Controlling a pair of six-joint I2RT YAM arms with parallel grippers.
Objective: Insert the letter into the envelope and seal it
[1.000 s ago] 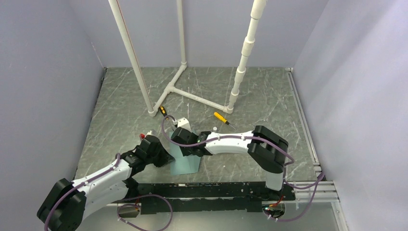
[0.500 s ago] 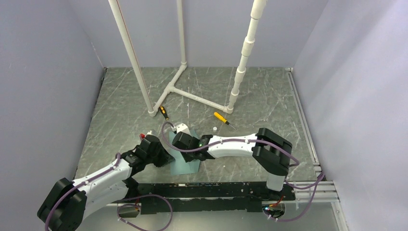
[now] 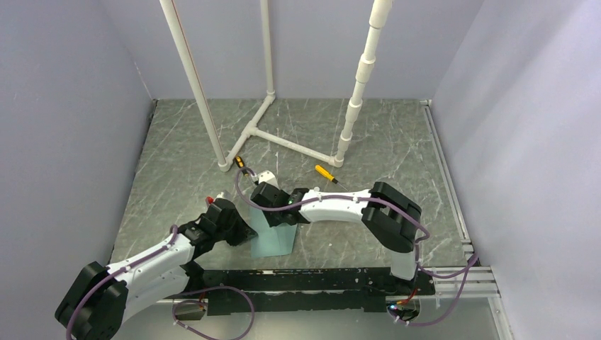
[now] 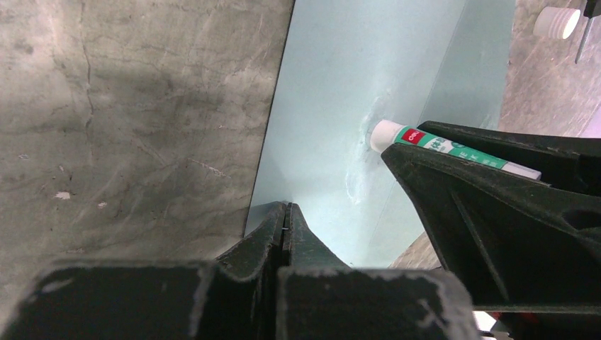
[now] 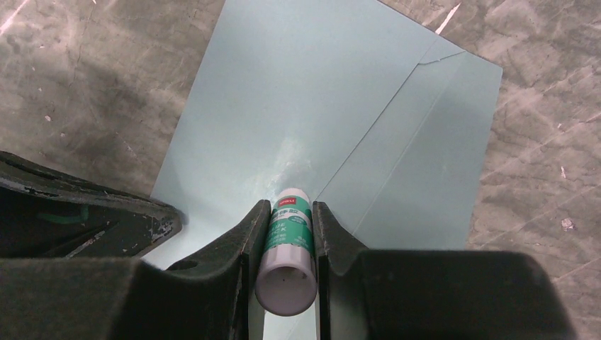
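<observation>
I see the envelope (image 3: 275, 242) lying flat on the surface (image 3: 184, 156), close to its near edge, left of centre. My right gripper (image 5: 290, 209) clamps a glue stick (image 5: 288, 244), whose tip touches the envelope. My left gripper (image 4: 285, 210) is fully closed, with its tips at the envelope's edge.

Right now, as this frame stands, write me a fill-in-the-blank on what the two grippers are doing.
The right gripper is shut on a ____ stick. The stick's tip touches the pale blue ____. The left gripper is ____ at that paper's edge.
Missing words: glue; envelope; shut.
</observation>
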